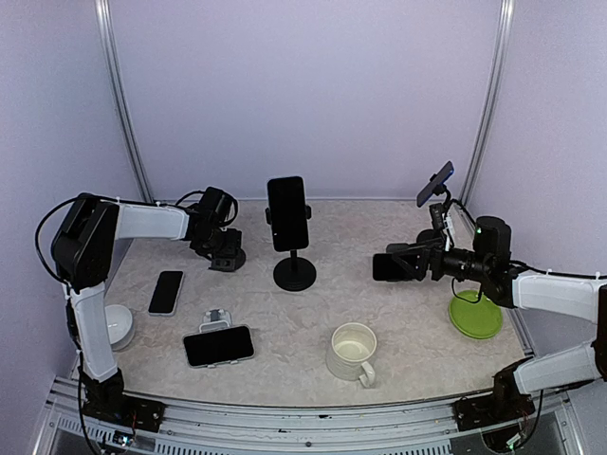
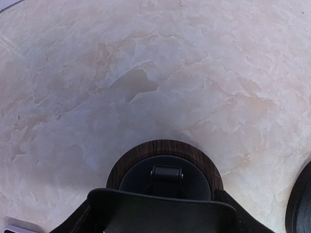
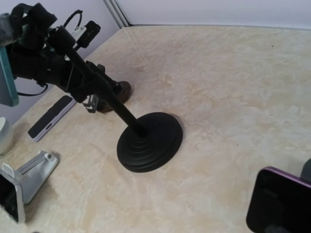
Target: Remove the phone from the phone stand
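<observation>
A purple-edged phone [image 1: 389, 267] is beside the open right gripper [image 1: 410, 264] at 3 o'clock from the black stand [image 1: 294, 274], which carries another phone [image 1: 286, 212]. The left gripper [image 1: 225, 254] is set down over an empty wood-rimmed stand [image 2: 164, 165] at 9 o'clock, probably to move it; its grip cannot be told. The phone lying flat at the left is judged already freed.
</observation>
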